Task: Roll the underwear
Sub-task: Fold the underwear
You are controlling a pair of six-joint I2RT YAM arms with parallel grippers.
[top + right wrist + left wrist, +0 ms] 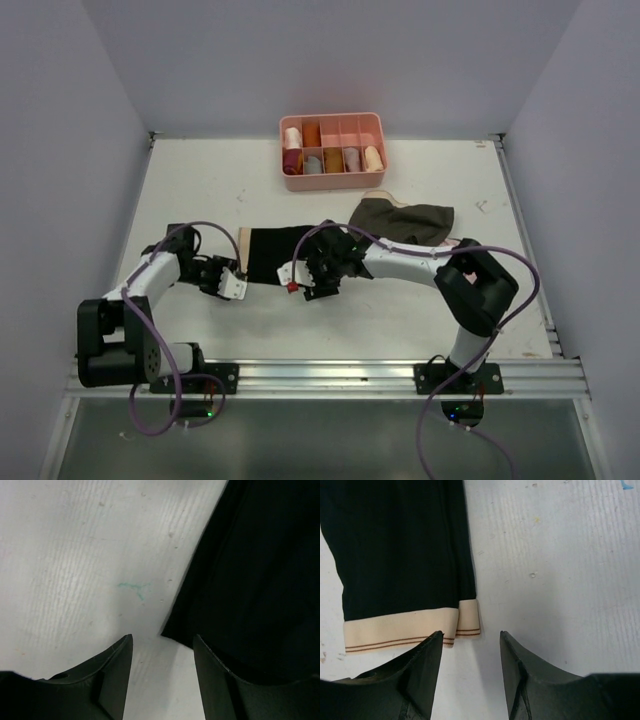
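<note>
The underwear (272, 253) is lying flat mid-table, waistband (400, 630) leftward. The left gripper (471, 639) and right gripper (162, 641) are hovering part-open and empty at its near corners. Likely best: pinching both corners evenly and together.

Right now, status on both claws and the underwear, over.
Left claw open at waistband corner. Right claw open at black edge. Underwear flat, unrolled. Olive-brown garment lies just to the right.
</note>
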